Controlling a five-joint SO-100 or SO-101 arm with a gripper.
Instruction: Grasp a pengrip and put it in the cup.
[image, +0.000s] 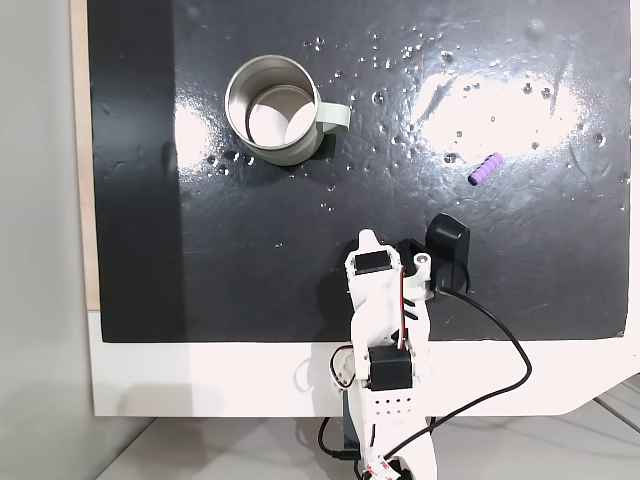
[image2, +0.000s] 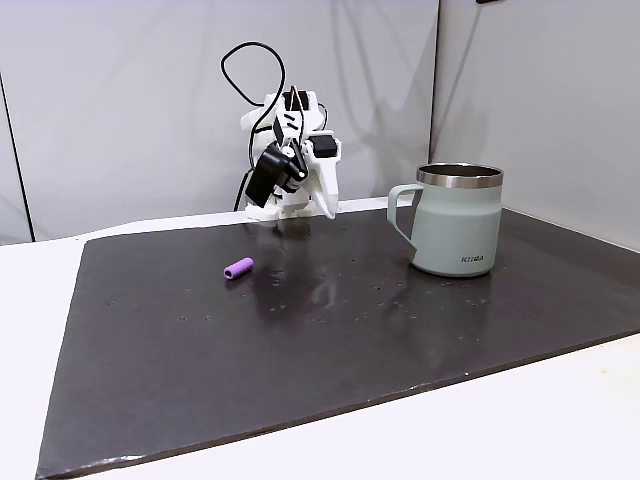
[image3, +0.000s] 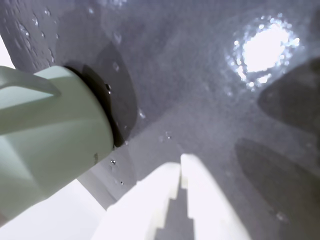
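Observation:
The pengrip (image: 486, 170) is a small light-purple ribbed cylinder lying on the black mat, to the right in a fixed view from above and left of centre in the side fixed view (image2: 238, 268). The cup (image: 275, 110) is a steel mug with a pale grey-green body and handle, standing upright (image2: 458, 220); its side shows at the left of the wrist view (image3: 50, 135). My gripper (image: 368, 238) hangs folded back near the arm's base, well apart from both. Its white fingers (image3: 200, 190) lie together, holding nothing.
A black mat (image: 200, 280) with water droplets and glare covers most of a white table (image: 200, 380). A black cable (image: 500, 340) loops off the arm's base at the mat's near edge. A grey wall (image2: 120, 100) stands behind the arm.

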